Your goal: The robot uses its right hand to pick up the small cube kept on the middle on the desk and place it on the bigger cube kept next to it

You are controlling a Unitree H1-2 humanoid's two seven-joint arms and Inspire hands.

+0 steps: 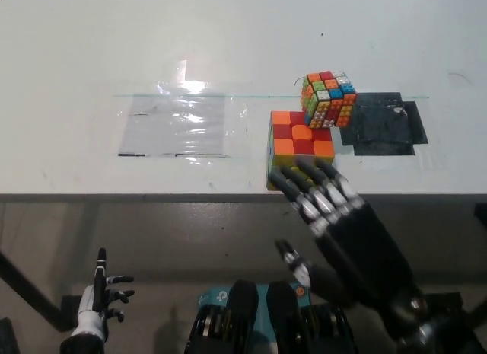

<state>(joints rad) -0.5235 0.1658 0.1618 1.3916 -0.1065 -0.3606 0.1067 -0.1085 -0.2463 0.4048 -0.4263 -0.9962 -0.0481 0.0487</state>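
A small multicoloured cube [329, 99] rests tilted on the far right corner of the bigger cube [300, 145], whose top shows red and orange squares. The bigger cube stands near the table's front edge. My black right hand [338, 224] is open, fingers spread, below and in front of the bigger cube, past the table edge, holding nothing. Its fingertips [293, 177] overlap the cube's front face in the picture. My white left hand [103, 293] hangs low at the lower left, fingers apart, off the table.
A clear plastic sheet [179, 125] lies flat on the white table [114, 57] left of the cubes. A black patch [380, 125] lies right of them, behind the small cube.
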